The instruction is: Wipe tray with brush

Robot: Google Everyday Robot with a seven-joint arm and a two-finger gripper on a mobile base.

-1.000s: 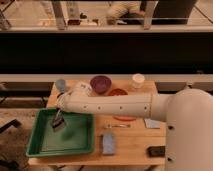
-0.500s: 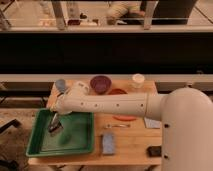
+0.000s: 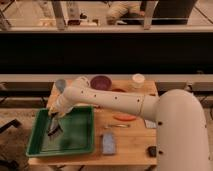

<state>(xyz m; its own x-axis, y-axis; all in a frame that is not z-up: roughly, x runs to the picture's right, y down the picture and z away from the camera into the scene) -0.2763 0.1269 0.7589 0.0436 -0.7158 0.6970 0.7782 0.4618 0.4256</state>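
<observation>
A green tray (image 3: pixel 80 145) sits on the left part of the wooden table. My white arm reaches from the right across the table to the tray. My gripper (image 3: pixel 54 118) is over the tray's left side, pointing down, and holds a dark brush (image 3: pixel 53 128) whose bristle end rests on the tray floor.
On the table (image 3: pixel 127 142) are a maroon bowl (image 3: pixel 100 82), a white cup (image 3: pixel 138 79), a grey-blue cup (image 3: pixel 60 85), an orange object (image 3: pixel 125 117), a blue sponge (image 3: pixel 109 142), a small metal utensil (image 3: pixel 118 126) and a dark object (image 3: pixel 151 150) at the front right edge.
My gripper and the brush have moved left and toward the front across the tray floor, but only a little, staying in the tray's left part.
</observation>
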